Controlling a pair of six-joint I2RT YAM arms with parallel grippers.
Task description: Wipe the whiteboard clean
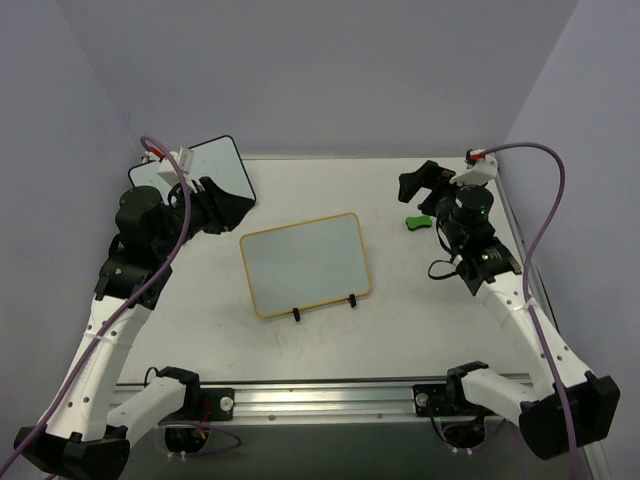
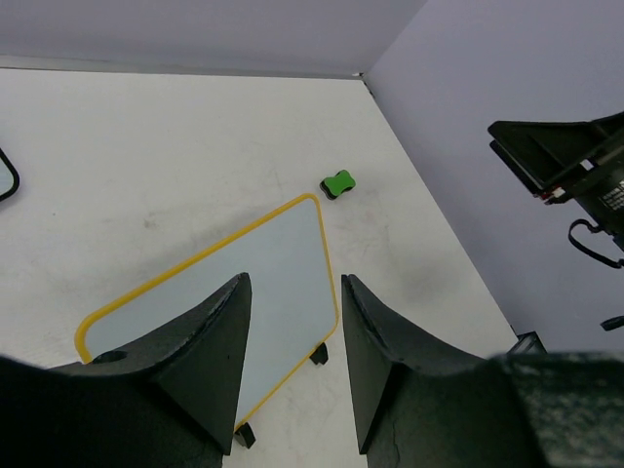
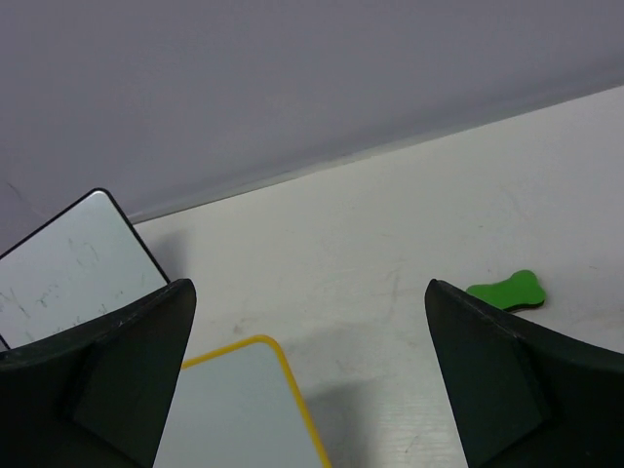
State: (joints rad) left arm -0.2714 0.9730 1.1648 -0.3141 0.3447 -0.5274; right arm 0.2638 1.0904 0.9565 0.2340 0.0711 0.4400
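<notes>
The yellow-framed whiteboard (image 1: pixel 305 264) lies at the table's middle, its surface blank, two black clip feet on its near edge. It also shows in the left wrist view (image 2: pixel 244 283) and in the right wrist view (image 3: pixel 234 409). A small green eraser (image 1: pixel 418 222) lies to its right, also seen in the left wrist view (image 2: pixel 337 184) and the right wrist view (image 3: pixel 507 291). My left gripper (image 1: pixel 232 205) is open and empty, left of the board. My right gripper (image 1: pixel 420 185) is open wide and empty, just above and beside the eraser.
A black-framed whiteboard (image 1: pixel 205 170) with faint marks lies at the back left under my left arm, also in the right wrist view (image 3: pixel 68 268). Purple walls close in the table on three sides. A metal rail (image 1: pixel 320 400) runs along the near edge.
</notes>
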